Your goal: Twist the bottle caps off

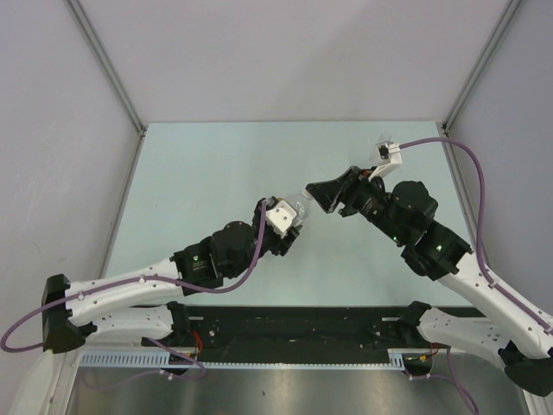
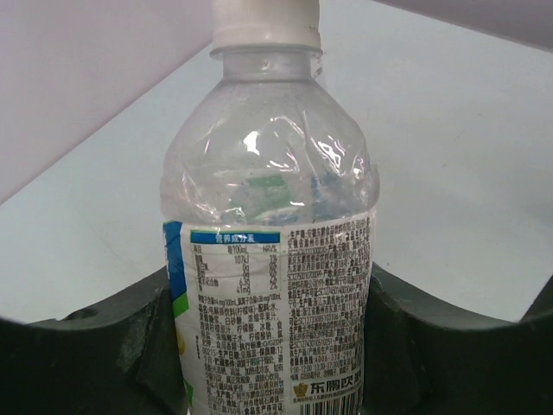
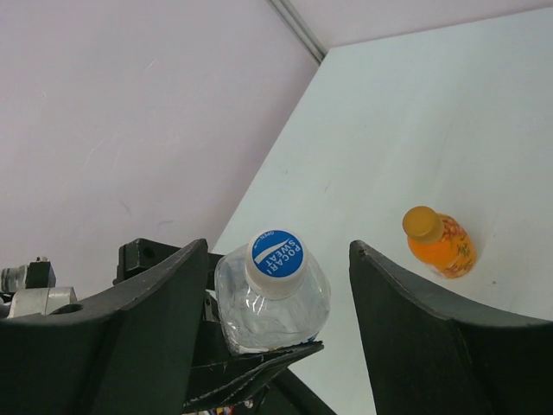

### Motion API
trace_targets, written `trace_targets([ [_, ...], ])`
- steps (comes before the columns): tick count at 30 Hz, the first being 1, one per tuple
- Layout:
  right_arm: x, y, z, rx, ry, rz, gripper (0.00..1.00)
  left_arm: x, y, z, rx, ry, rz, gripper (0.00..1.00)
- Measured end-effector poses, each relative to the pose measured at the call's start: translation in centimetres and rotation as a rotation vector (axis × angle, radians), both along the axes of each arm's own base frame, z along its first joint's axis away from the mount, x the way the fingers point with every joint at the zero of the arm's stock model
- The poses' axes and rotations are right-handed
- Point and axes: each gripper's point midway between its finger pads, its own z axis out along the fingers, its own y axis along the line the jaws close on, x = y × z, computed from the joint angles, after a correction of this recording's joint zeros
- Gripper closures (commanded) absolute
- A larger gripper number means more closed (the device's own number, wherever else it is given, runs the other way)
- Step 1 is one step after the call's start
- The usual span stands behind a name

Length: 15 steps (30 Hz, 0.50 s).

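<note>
The left arm and right arm angle inward to the clear bottle, where the left gripper clamps its body and the right gripper faces its cap, jaws apart.

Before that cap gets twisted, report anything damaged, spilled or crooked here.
The clear bottle in the left claw is crumpled: its shoulder above the label shows dents and creases. Its cap sits on straight. No spill shows on the table, and the orange bottle looks intact.
</note>
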Motion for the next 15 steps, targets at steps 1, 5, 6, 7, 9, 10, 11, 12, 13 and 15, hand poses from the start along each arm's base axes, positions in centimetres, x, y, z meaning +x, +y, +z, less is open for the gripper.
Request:
trace_targets([
  [1,0.0,0.2,-0.2,-0.003,0.004,0.003,0.31,0.0,0.0,-0.1,0.007,-0.003,0.007,1.00],
  [5,0.3,0.6,-0.7,-0.014,0.018,0.006,0.37,0.4,0.4,0.0,0.018,-0.021,0.039,1.00],
  [6,0.3,0.7,-0.9,-0.015,0.023,0.007,0.38,0.5,0.4,0.1,0.016,-0.024,0.044,1.00],
  [7,0.4,0.9,-1.0,-0.018,0.027,0.009,0.39,0.5,0.5,0.1,0.015,-0.026,0.049,1.00],
  [9,0.5,1.1,-1.4,-0.024,0.036,0.013,0.40,0.6,0.6,0.2,0.015,-0.031,0.058,1.00],
  [10,0.5,1.3,-1.6,-0.028,0.041,0.016,0.41,0.6,0.6,0.2,0.017,-0.034,0.061,1.00],
  [11,0.5,1.4,-1.7,-0.030,0.044,0.019,0.41,0.6,0.6,0.2,0.018,-0.034,0.061,1.00],
  [12,0.6,1.6,-1.8,-0.031,0.049,0.023,0.42,0.6,0.6,0.2,0.019,-0.034,0.062,1.00],
  [13,0.6,1.6,-1.9,-0.032,0.050,0.025,0.42,0.6,0.7,0.2,0.019,-0.034,0.063,1.00],
  [15,0.6,1.8,-1.9,-0.029,0.051,0.028,0.43,0.6,0.7,0.2,0.018,-0.035,0.063,1.00],
])
